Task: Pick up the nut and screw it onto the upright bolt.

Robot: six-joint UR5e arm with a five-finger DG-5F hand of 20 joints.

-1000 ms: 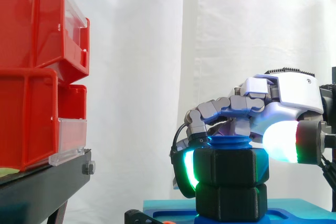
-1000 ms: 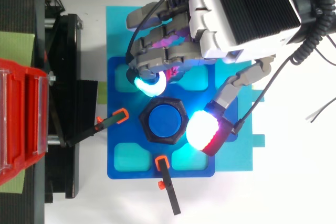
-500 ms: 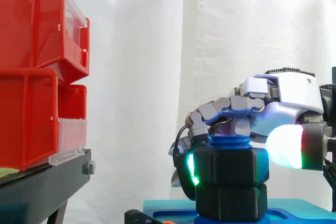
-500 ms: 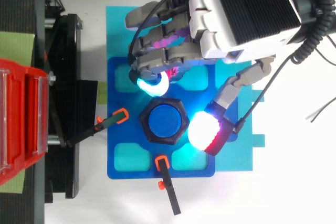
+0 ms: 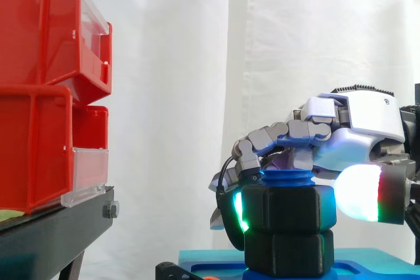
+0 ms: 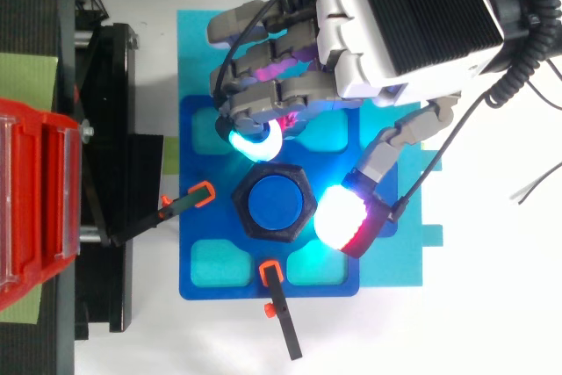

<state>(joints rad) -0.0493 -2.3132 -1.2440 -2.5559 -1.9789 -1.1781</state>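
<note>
- We see the black hex nut (image 5: pixel 289 208) sitting on the blue bolt (image 6: pixel 277 204), axis vertical; the bolt's threaded top points up, just clear of the nut; both stand mid-plate on the blue plate (image 6: pixel 198 208).
- The hand (image 6: pixel 395 24) reaches in from the right, palm down; curled fingers (image 6: pixel 255 140) meet the nut's far-left flank and the thumb pad (image 6: pixel 341 217) its right flank; a pinch on the nut.
- The red bins (image 5: pixel 39 96) are stacked on the black stand (image 5: pixel 59 224) at left; we cannot see their contents.
</note>
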